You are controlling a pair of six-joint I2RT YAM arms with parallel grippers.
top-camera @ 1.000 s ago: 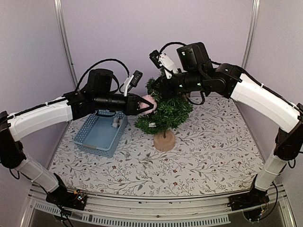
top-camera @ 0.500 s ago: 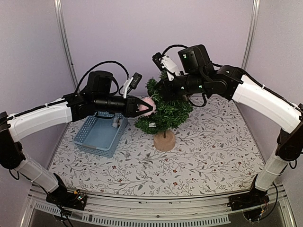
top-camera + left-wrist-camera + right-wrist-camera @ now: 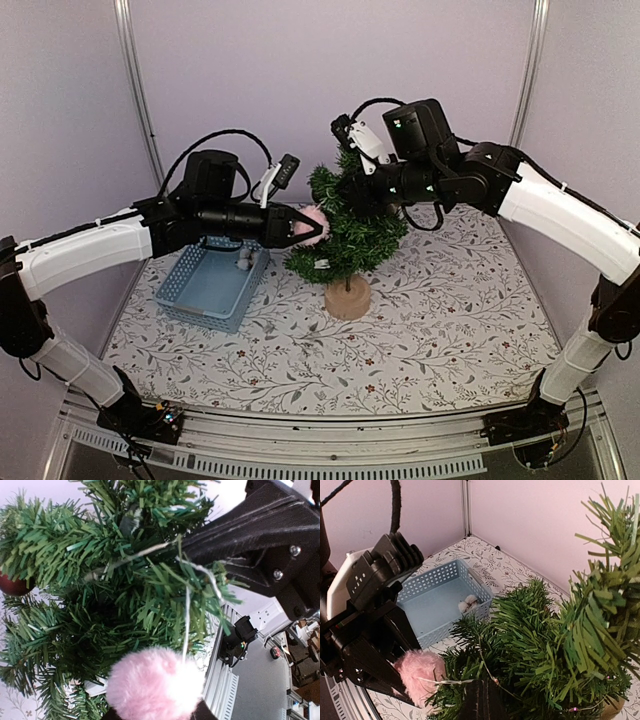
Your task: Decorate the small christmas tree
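The small christmas tree [image 3: 352, 232] stands mid-table on its round wooden base [image 3: 347, 298]. My left gripper [image 3: 312, 226] is shut on a fluffy pink pompom [image 3: 314, 217] and holds it against the tree's left side. In the left wrist view the pompom [image 3: 155, 682] fills the bottom, with its silver string [image 3: 186, 615] running up to my right gripper [image 3: 186, 544]. My right gripper [image 3: 352, 198] reaches into the upper branches from the right. Its jaws look closed with the string [image 3: 442, 681] at the tip [image 3: 487, 685].
A blue basket [image 3: 190, 290] sits left of the tree with a small white ornament [image 3: 468, 603] in it. A dark red ball [image 3: 12, 585] hangs on a branch. Purple walls stand close behind and at both sides.
My right gripper has moved right and slightly down at the treetop, drawing the string with it. My left gripper and the pompom have barely moved.
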